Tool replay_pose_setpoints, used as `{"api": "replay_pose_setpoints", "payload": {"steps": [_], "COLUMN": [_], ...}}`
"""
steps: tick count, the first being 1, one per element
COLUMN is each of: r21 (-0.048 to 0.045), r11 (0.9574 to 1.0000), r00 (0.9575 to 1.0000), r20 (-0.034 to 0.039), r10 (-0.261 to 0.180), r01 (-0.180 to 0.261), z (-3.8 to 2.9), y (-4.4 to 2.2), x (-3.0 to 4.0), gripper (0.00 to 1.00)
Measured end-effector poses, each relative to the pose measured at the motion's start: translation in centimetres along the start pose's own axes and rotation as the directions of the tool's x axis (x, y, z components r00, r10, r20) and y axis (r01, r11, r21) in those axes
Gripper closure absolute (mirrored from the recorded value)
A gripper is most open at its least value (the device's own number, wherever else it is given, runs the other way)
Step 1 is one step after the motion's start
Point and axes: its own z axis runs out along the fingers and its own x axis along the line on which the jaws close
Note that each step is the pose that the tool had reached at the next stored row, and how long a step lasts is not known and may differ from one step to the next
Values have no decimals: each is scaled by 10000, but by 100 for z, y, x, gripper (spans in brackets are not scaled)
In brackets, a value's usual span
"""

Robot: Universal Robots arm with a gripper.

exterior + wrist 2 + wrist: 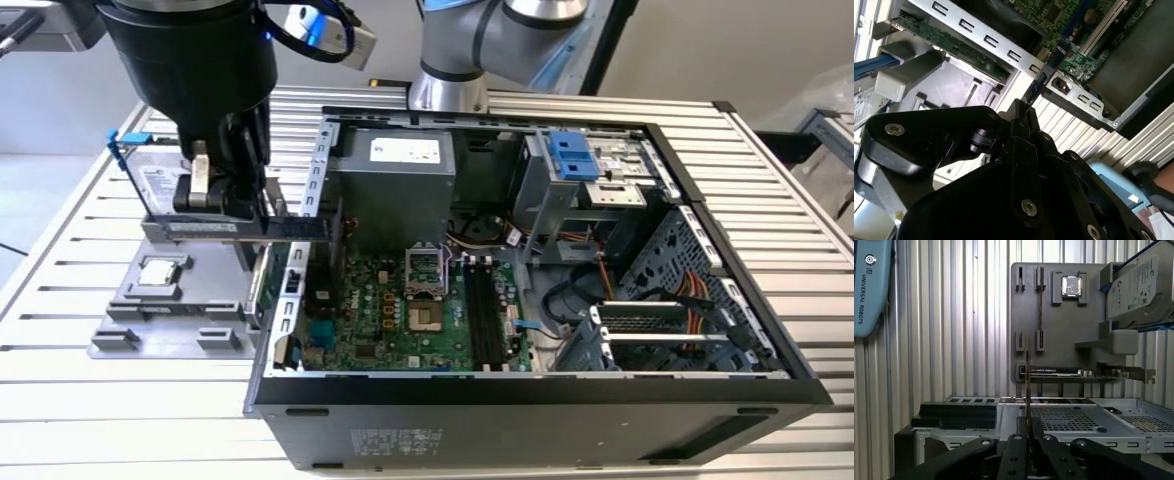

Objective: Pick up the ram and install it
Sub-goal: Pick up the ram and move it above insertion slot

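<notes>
Exterior view: the claw (224,208) is hanging at the rim of the open computer case (534,410), closed tight on the ram (296,226).
Claw state: the fingers are pressing together on the ram's two flat faces. In the first wrist view the claw (1028,437) is pinching a stick that is showing as one thin line (1028,385).
Ram position: it is riding level in the claw, standing on its long edge, off the surface and reaching past the claw towards the case.
Second wrist view: the ram (1048,70) is jutting out beyond the claw (1021,107) towards the case's slotted metal wall.
Why held this way: gripping the flat faces is probably keeping the thin board from twisting, and it is leaving the lower edge free to meet a slot.
Grey holder (174,335): it is lying on the ribbed surface (80,400) below the claw, on the side away from the case. Its pockets are probably there to keep each part at a known spot.
Other parts: the processor chip (160,270) is sitting in the holder below the claw, and the hard drive (158,185) is standing just beside the claw.
Memory slots (483,315): they are lying well apart from the claw, down on the motherboard (380,315).
Progress: the ram is picked up but not yet seated.
</notes>
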Motion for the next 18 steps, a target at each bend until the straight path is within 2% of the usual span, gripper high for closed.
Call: {"api": "replay_pose_setpoints", "payload": {"steps": [18], "r21": [0], "r11": [10000], "r00": [10000], "r20": [-1], "r10": [0], "r01": [0], "z": [-5], "y": [-190], "x": [-3], "gripper": [100]}}
